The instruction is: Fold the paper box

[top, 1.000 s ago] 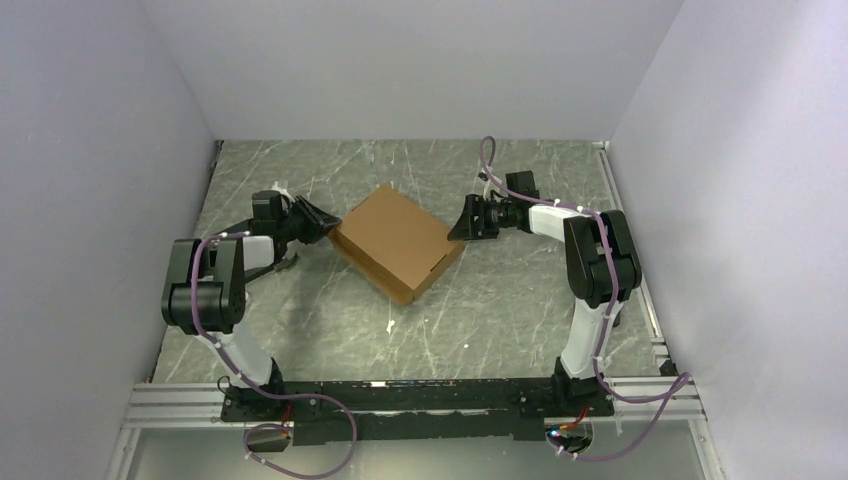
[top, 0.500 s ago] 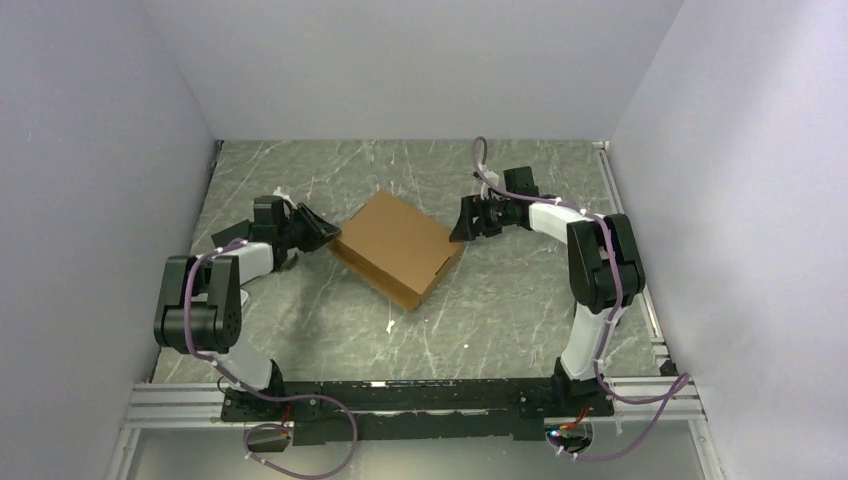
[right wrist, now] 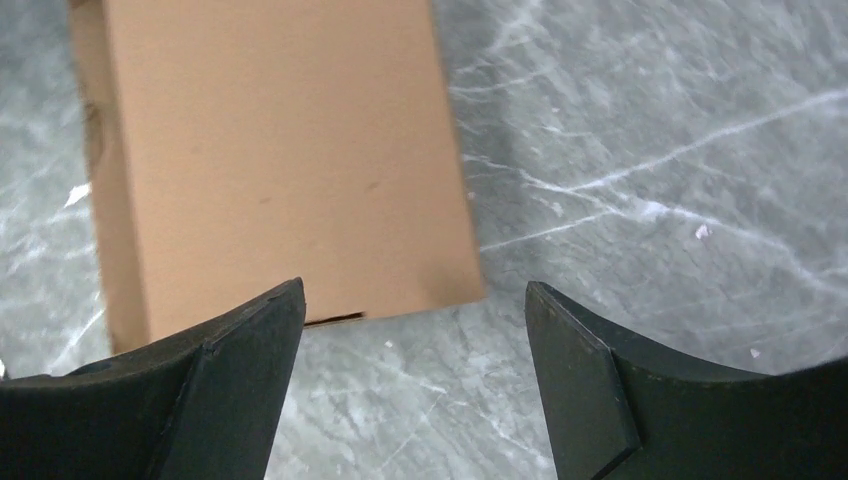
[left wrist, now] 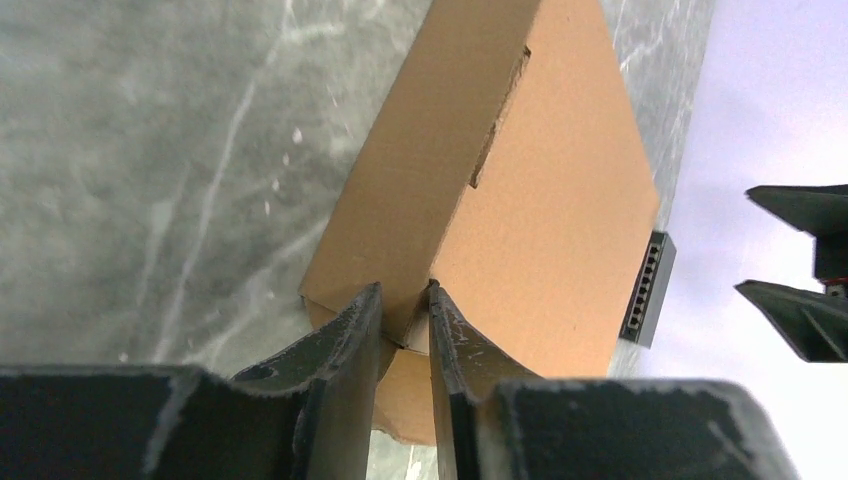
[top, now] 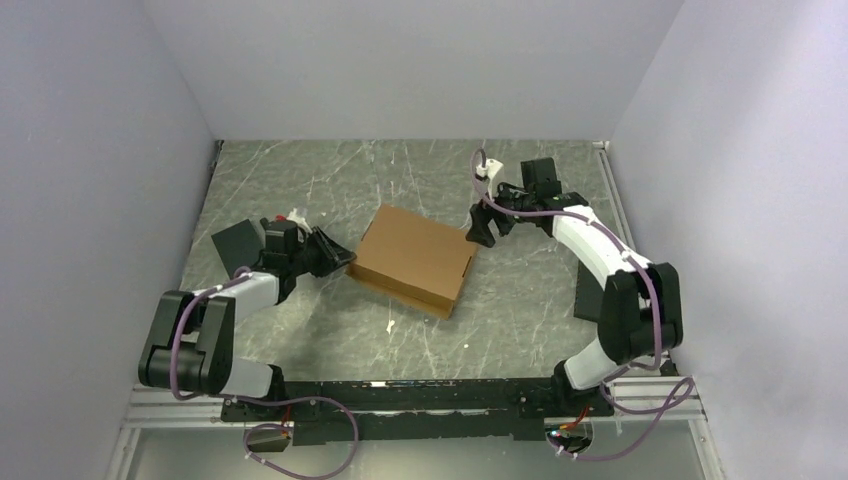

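Squarely between the two sets of jaws: paper box (top: 415,258), lid down, insides unseen, resting flat on grey veined tabletop (top: 300,180). Left jaws pinched on its nearest corner, cardboard caught between both fingers (left wrist: 340,350). Right jaws spread wide, hovering at the opposite edge, clear of it. Slit along the side wall. Seen only from left wrist: a dark ridged block (left wrist: 648,290) beyond the far edge. Seen only from above: flat black pad (top: 237,240) behind left jaws. Plain brown corrugated board, matte, crisp straight folds, shallow rectangular form.
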`<act>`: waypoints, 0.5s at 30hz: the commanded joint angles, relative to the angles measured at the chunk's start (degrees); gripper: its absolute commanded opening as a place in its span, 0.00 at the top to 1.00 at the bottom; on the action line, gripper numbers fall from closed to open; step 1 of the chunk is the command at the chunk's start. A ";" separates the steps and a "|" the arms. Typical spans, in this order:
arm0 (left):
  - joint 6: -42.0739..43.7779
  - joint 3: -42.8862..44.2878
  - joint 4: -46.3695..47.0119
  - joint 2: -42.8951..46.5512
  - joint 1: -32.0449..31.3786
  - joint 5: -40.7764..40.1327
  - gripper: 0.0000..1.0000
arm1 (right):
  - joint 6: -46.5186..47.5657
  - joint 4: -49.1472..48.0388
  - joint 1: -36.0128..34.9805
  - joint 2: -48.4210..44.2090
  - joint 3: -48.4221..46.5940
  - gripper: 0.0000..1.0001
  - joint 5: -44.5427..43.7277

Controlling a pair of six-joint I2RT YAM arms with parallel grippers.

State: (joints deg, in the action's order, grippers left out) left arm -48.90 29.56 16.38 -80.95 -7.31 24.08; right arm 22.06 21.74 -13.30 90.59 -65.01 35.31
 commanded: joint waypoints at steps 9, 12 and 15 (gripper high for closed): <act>-1.26 -6.27 -19.45 27.53 -4.03 -17.64 0.58 | 25.79 10.39 -23.54 -11.83 5.93 0.35 13.61; 0.29 -7.46 -17.35 32.52 -3.86 -18.13 0.41 | 27.43 10.31 -32.49 -9.80 5.70 0.58 8.21; 4.07 -6.12 -11.31 29.66 -3.70 -13.01 0.22 | 28.26 9.38 -40.00 -6.14 6.10 0.77 -0.17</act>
State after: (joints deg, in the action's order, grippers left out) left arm -48.40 22.72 0.71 -48.77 -11.29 9.74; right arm 46.59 31.70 -46.15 81.17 -59.40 44.03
